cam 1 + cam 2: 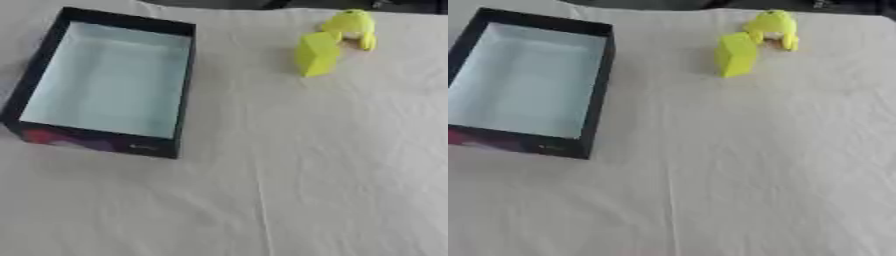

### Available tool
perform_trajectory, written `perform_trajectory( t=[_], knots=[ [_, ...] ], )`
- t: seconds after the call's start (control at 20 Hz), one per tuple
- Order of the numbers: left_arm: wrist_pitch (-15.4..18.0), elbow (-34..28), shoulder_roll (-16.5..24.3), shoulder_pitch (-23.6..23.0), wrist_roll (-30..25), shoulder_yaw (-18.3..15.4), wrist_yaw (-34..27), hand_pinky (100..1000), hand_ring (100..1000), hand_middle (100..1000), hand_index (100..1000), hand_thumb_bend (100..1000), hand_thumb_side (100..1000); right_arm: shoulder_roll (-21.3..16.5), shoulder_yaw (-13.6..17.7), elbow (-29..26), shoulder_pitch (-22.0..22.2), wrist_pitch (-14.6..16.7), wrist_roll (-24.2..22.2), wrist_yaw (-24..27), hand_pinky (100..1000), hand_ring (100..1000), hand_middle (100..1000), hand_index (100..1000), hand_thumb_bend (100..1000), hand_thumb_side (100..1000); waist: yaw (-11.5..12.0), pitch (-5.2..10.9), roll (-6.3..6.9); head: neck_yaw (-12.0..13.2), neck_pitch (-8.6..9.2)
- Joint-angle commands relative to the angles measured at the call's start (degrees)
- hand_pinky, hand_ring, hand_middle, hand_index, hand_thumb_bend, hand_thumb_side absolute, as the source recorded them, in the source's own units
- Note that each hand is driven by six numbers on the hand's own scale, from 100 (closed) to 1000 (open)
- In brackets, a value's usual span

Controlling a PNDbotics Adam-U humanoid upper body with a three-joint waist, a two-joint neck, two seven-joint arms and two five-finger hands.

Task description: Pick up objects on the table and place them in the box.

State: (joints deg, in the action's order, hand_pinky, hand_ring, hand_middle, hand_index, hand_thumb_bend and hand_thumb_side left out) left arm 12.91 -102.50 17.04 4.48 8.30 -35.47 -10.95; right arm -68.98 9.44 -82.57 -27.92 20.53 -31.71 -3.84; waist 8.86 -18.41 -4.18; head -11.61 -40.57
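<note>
box (179, 85) at upper left, open and empty, two yellow pieces at upper right.
dark-walled with a pale floor, its outline looks roughly square on the white cloth (289, 180); well apart to its right stands a yellow block (317, 54), and just beside it, further up, a smaller rounded yellow object (350, 25). neither hand is in view, so no grip can be told; the right arm's side looks nearer.

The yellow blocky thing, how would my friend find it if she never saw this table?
Start at the big dark box on the table's left, then look across the white cloth to the far right. Two yellow things sit close together there. The yellow block is the nearer, flat-sided one; its neighbour, the yellow rounded toy, is curvy and sits behind it.
</note>
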Motion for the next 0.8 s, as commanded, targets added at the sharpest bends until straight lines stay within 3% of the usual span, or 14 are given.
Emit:
perform_trajectory(
  t=[0.05,0.35,0.6,0.8],
  knots=[
    [-0.16,-0.83,0.97,0.24,0.08,-0.19,0.23,650,572,713,745,254,546,-3.20,0.07,-2.27,0.00,1.03,-1.94,-0.59,966,980,988,885,176,339,-0.06,0.92,0.14,-0.21,0.71],
    [-0.28,-0.81,0.98,0.32,-0.06,0.01,0.16,649,572,713,745,251,547,-3.26,-1.47,-4.11,1.10,3.32,-4.91,3.24,987,1000,1000,897,181,246,-0.02,1.03,0.16,-0.58,0.88],
    [-0.34,-0.82,1.02,0.40,-0.15,0.15,0.15,649,572,713,745,249,547,-3.47,-2.49,-6.99,1.54,3.87,-6.51,6.48,985,1000,1000,893,188,233,-0.03,1.12,0.18,-0.93,0.89],
    [-0.46,-0.84,1.07,0.54,-0.35,0.38,0.10,650,572,713,745,248,548,-3.48,-3.54,-9.65,1.54,3.56,-6.93,5.53,980,1000,1000,891,217,234,-0.02,1.22,0.14,-1.32,0.95]
  ],
)
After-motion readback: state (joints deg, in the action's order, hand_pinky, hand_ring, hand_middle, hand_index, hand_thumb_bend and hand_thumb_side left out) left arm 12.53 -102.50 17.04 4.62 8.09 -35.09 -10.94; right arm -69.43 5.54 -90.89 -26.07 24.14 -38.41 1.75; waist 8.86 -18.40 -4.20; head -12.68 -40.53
